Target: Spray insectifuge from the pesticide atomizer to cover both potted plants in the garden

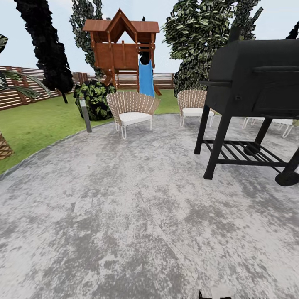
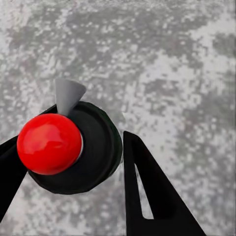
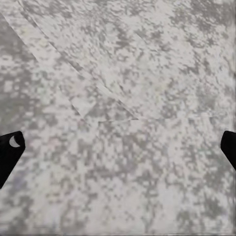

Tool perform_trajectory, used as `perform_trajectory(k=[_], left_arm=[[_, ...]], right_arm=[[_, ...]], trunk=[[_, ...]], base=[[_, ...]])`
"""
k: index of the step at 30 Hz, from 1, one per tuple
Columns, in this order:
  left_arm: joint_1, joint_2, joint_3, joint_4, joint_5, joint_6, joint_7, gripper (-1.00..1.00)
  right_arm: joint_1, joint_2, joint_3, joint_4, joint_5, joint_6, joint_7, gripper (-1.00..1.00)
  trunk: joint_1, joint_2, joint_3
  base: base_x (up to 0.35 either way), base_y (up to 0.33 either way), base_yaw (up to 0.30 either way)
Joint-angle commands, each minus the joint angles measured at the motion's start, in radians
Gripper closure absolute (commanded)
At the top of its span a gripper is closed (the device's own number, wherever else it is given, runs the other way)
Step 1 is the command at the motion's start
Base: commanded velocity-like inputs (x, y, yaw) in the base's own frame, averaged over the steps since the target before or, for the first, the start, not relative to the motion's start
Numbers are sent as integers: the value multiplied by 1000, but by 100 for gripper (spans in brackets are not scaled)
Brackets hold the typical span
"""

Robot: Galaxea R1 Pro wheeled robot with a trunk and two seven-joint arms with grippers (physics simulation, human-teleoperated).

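The pesticide atomizer (image 2: 93, 147) is a dark round bottle with a red knob (image 2: 49, 143) on top and a grey cone nozzle (image 2: 68, 94). My left gripper (image 2: 69, 150) is shut on it, one black finger (image 2: 142, 182) on each side, above the grey paving. My right gripper (image 3: 118, 142) is open over bare paving, and just the tips of its fingers (image 3: 10, 147) show at the frame's edges. The two potted plants are out of view. Of the garden I see the round grey patio (image 1: 137, 216), the lawn (image 1: 37, 120) and the slatted fence (image 1: 20, 89).
A black grill (image 1: 253, 83) on legs stands close at the right. Two wicker chairs (image 1: 131, 109) (image 1: 193, 104) sit at the patio's far rim, with a short lamp post (image 1: 85, 114) and a dark shrub (image 1: 94, 97) to their left. A wooden playhouse (image 1: 122, 45) with a blue slide stands behind.
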Motion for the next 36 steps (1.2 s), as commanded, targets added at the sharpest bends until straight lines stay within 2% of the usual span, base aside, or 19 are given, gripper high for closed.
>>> perform_trajectory(k=[1, 6, 26, 36], left_arm=[[0, -3, -9, 0, 3, -3, 4, 100], [0, 1, -9, 0, 9, -3, 4, 100], [0, 5, -8, 0, 14, -4, 4, 100], [0, 6, -8, 0, 14, -4, 4, 100]], right_arm=[[-1, 0, 9, 1, -2, -1, -7, -100], [-1, 0, 8, 1, -2, -1, -7, -100], [-1, -1, 8, 1, -2, -1, -7, -100], [-1, -1, 8, 1, -2, -1, -7, -100]], trunk=[[0, 0, -1], [0, 0, -1], [0, 0, -1], [0, 0, -1]], base=[[0, 0, -266], [105, 10, -266], [330, -12, -266], [323, 150, -266]])
